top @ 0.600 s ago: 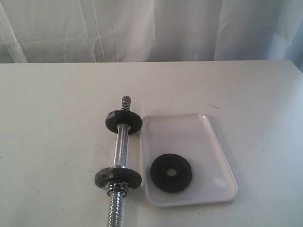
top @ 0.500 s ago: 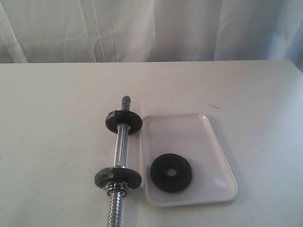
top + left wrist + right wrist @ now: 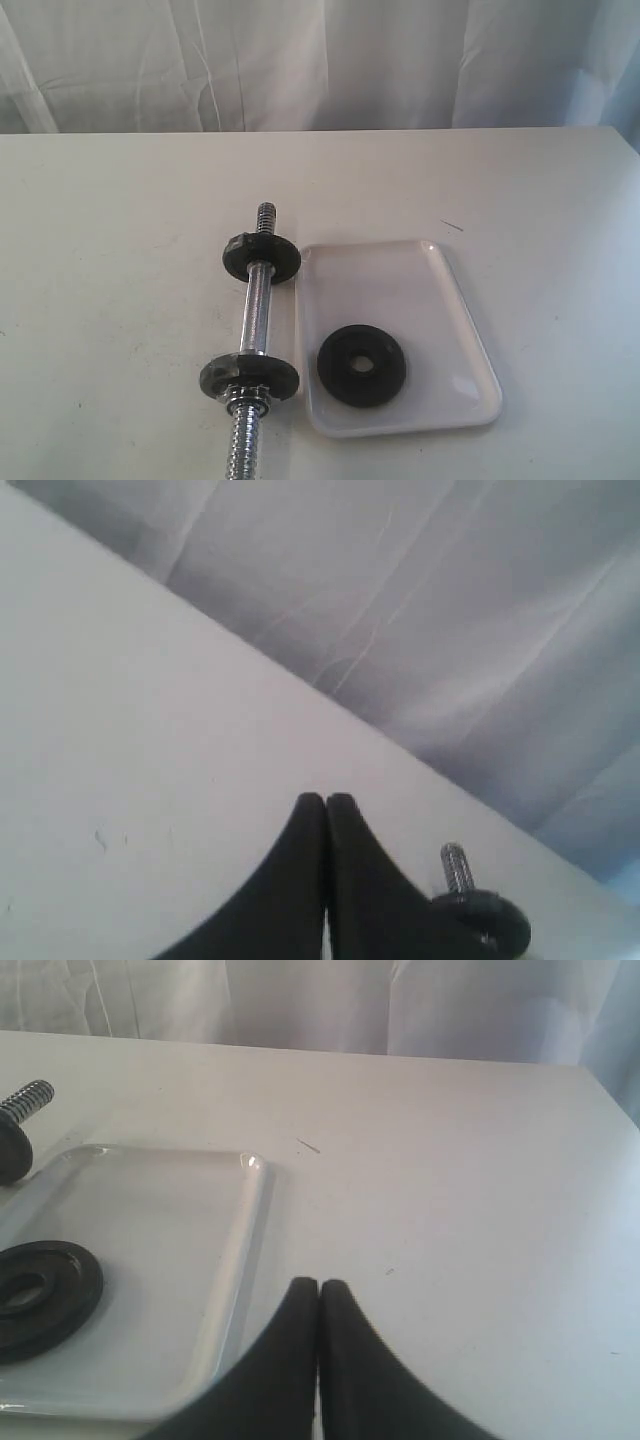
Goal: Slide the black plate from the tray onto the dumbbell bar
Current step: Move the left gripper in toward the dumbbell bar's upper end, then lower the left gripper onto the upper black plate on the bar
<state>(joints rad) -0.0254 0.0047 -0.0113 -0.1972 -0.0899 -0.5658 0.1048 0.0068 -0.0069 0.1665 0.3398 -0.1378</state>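
The black plate lies flat in the near part of the white tray; the right wrist view shows this plate inside the tray too. Left of the tray lies the chrome dumbbell bar, pointing away, with a far collar and a near collar. Neither arm appears in the exterior view. My left gripper is shut and empty, high over the table and away from the bar. My right gripper is shut and empty, well above the table and away from the tray.
The white table ends at a white curtain along the back. A small dark mark sits on the table beyond the tray. The bar's near threaded end runs out of the exterior view's bottom edge.
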